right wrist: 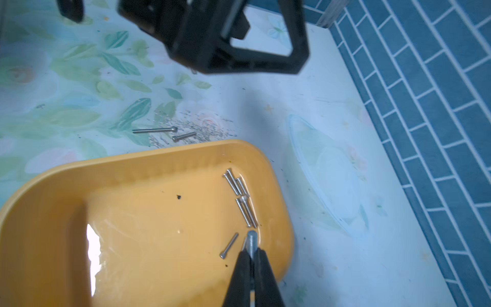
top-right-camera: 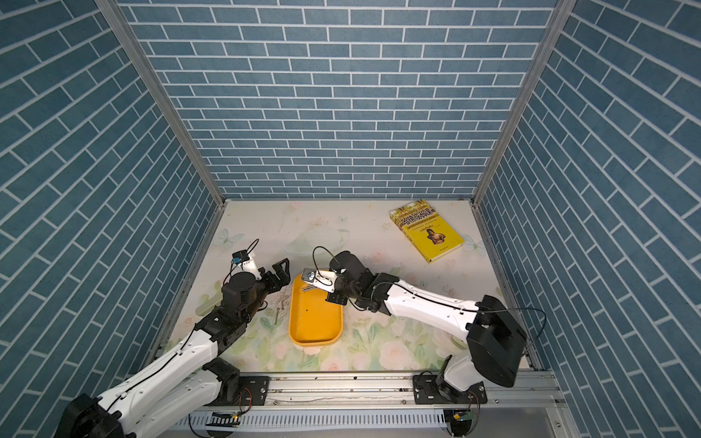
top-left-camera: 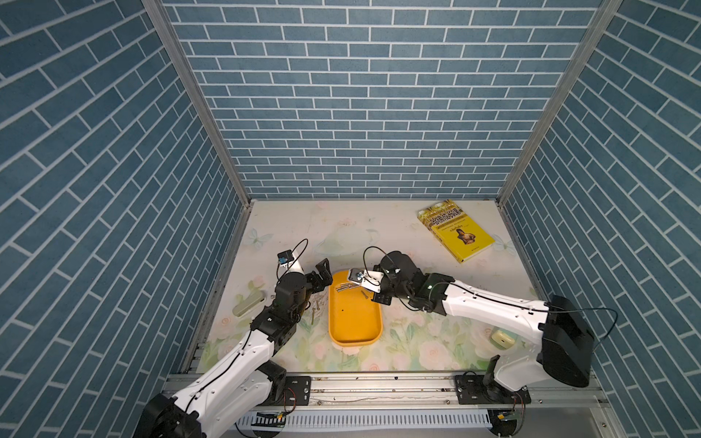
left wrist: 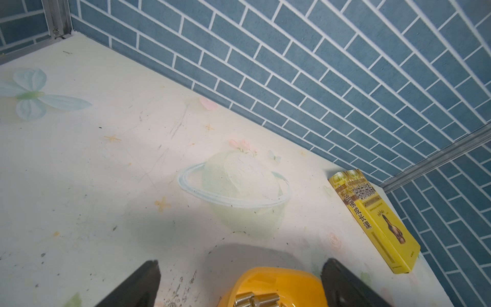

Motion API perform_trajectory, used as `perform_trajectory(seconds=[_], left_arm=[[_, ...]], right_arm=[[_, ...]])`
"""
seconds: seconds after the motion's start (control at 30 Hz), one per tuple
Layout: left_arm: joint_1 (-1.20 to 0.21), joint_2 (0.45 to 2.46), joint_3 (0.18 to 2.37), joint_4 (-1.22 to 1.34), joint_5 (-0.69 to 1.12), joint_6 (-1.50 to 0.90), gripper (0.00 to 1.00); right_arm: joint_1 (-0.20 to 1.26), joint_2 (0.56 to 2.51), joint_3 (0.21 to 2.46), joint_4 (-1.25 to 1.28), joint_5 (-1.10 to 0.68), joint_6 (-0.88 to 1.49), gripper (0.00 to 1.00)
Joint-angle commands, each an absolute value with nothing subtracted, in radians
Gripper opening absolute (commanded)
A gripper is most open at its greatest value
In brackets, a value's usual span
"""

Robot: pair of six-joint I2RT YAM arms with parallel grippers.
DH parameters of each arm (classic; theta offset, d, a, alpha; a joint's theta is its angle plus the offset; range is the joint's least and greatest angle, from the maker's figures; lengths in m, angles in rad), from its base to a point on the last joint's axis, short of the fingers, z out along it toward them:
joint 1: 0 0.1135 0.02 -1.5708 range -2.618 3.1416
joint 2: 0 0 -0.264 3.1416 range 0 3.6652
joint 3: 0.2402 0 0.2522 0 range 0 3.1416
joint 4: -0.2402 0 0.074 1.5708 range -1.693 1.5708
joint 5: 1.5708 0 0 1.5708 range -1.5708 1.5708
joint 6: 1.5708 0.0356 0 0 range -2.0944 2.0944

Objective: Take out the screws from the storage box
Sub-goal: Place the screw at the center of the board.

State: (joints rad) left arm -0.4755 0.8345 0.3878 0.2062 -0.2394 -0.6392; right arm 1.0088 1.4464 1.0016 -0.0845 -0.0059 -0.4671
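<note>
Orange-yellow storage box [top-left-camera: 354,320] holds screws [top-left-camera: 346,287] at its 12 o'clock end; right gripper [right wrist: 252,255] pinches a screw [right wrist: 251,239] there; left gripper [top-left-camera: 324,271] gapes wide at 11 o'clock.

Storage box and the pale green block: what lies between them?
Two loose screws on the mat, close to the storage box rim; the left arm hangs over the rest of that stretch toward the pale green block. Both top views show this.

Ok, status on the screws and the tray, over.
Right pincer shut on one screw above the storage box. Left pincer open, empty, by its far end. Several screws inside, two screws out on table. Nothing blocking.
</note>
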Motion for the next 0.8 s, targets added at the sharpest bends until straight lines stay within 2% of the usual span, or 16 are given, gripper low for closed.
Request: perform_trajectory(seconds=[0.0, 0.13, 0.4, 0.5, 0.63, 0.77], left_arm=[[-0.474, 0.794, 0.424, 0.203, -0.266, -0.644, 1.0], [-0.475, 0.814, 0.419, 0.244, -0.259, -0.633, 1.0], [-0.482, 0.934, 0.434, 0.317, -0.188, -0.636, 1.0], [-0.493, 0.984, 0.52, 0.224, -0.179, -0.657, 1.0], [-0.54, 1.066, 0.623, 0.103, -0.265, -0.626, 1.0], [-0.564, 1.148, 0.734, 0.017, -0.213, -0.614, 1.0]], right_arm=[[0.964, 1.377, 0.927, -0.004, 0.082, -0.44, 0.0], [0.916, 1.343, 0.846, 0.056, 0.152, -0.392, 0.0], [0.834, 1.471, 0.843, 0.001, 0.203, -0.335, 0.0], [0.814, 1.544, 0.866, -0.033, 0.239, -0.332, 0.0], [0.807, 1.647, 0.891, -0.064, 0.25, -0.322, 0.0], [0.807, 1.695, 0.897, -0.089, 0.256, -0.319, 0.0]])
